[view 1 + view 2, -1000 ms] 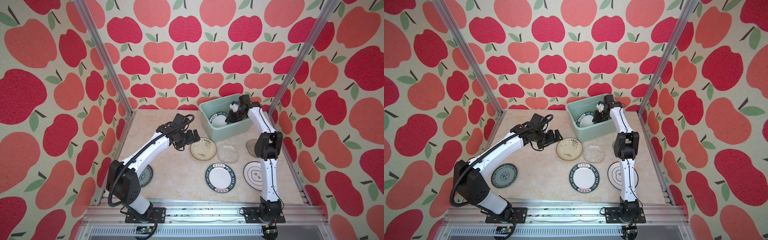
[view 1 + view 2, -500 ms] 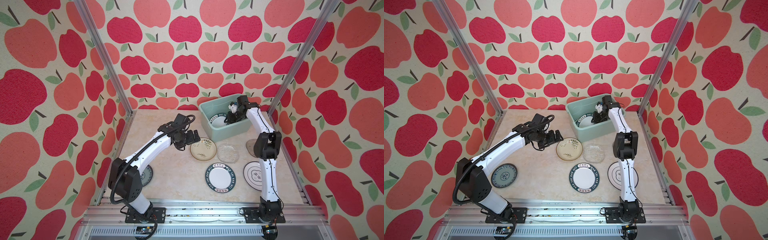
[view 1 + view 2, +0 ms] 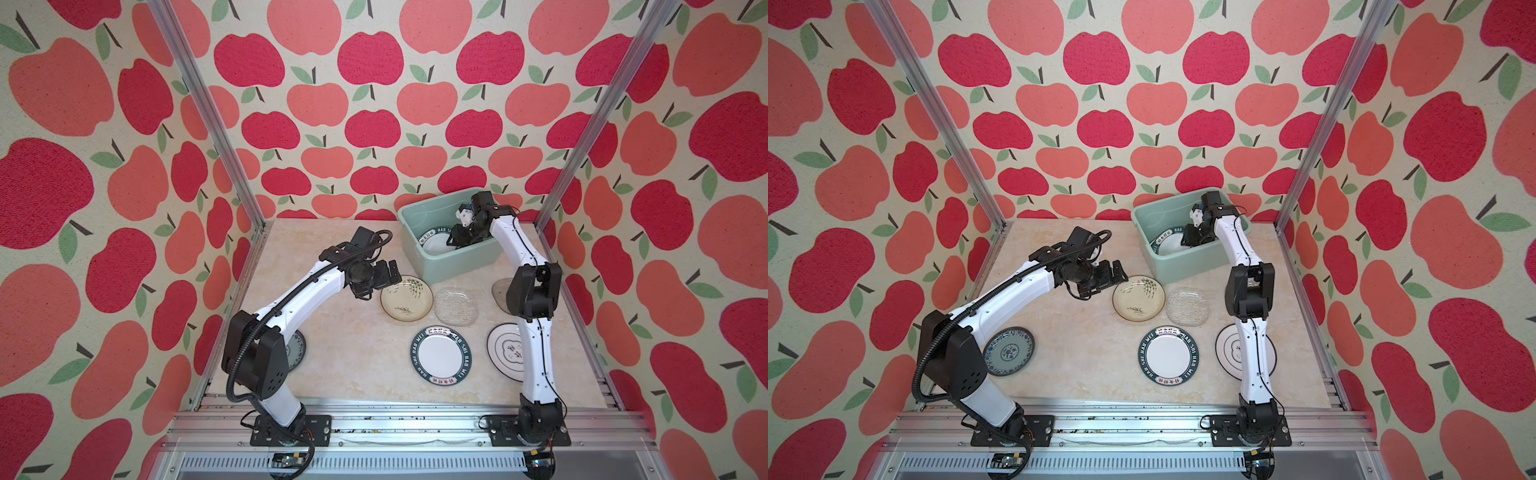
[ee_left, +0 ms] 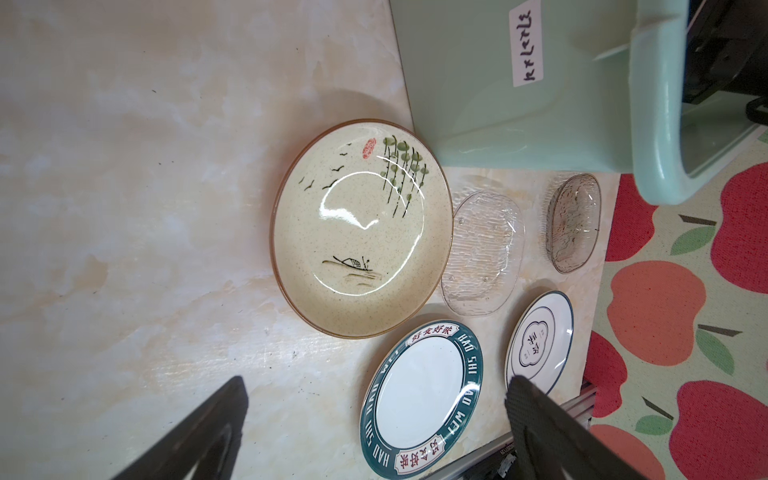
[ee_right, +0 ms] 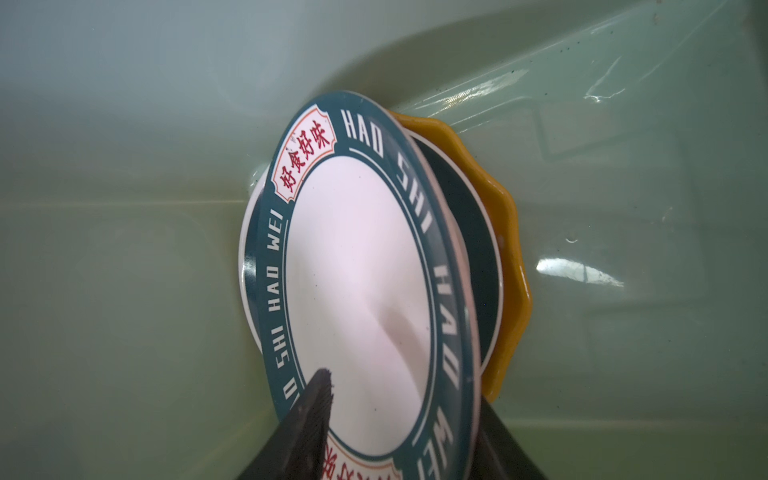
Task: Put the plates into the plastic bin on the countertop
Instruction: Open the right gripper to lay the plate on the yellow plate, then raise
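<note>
Since the right gripper (image 5: 403, 395) straddles the lettered plate (image 5: 361, 270) in the plastic bin (image 3: 457, 266), its grip unclear, it should part fully before lifting; the left gripper (image 4: 376, 384) hangs spread.

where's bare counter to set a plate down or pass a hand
Biggest bare patch: the countertop between the blue-patterned plate, the lettered-rim plate and the front rail. Also bare: far corner left of the plastic bin, beyond the left arm. Crowded: cream plate and clear glass plate nearly touching before the bin.
</note>
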Tool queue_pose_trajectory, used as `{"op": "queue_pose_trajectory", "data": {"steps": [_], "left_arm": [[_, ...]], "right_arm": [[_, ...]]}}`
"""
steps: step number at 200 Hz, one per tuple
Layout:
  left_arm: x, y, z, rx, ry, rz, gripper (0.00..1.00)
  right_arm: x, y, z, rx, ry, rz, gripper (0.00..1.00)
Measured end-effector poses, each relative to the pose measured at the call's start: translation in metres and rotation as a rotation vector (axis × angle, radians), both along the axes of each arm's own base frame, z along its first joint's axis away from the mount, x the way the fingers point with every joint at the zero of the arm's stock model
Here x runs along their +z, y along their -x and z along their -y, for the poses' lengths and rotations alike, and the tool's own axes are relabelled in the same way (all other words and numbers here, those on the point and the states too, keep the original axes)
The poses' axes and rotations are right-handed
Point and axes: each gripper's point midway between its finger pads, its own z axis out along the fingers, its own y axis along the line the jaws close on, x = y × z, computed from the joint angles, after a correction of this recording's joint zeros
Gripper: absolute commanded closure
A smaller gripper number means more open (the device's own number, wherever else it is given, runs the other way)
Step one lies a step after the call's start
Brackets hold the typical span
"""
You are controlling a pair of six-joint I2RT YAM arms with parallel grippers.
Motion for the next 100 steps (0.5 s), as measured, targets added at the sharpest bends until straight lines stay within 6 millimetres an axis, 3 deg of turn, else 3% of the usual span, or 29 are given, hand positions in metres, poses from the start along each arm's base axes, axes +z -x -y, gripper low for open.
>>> {"op": "queue_pose_trajectory", "data": {"steps": [59, 100], "left_arm": [[-0.003, -0.002, 0.001, -0.001, -0.003, -0.008, 0.01], [-0.011, -0.003, 0.002, -0.002, -0.010, -0.024, 0.01]], "right_arm": [[-0.033, -0.001, 0.006, 0.010, 0.067, -0.028, 0.41], [-0.036, -0.001, 0.008, 0.019, 0.082, -0.025, 0.30]]}}
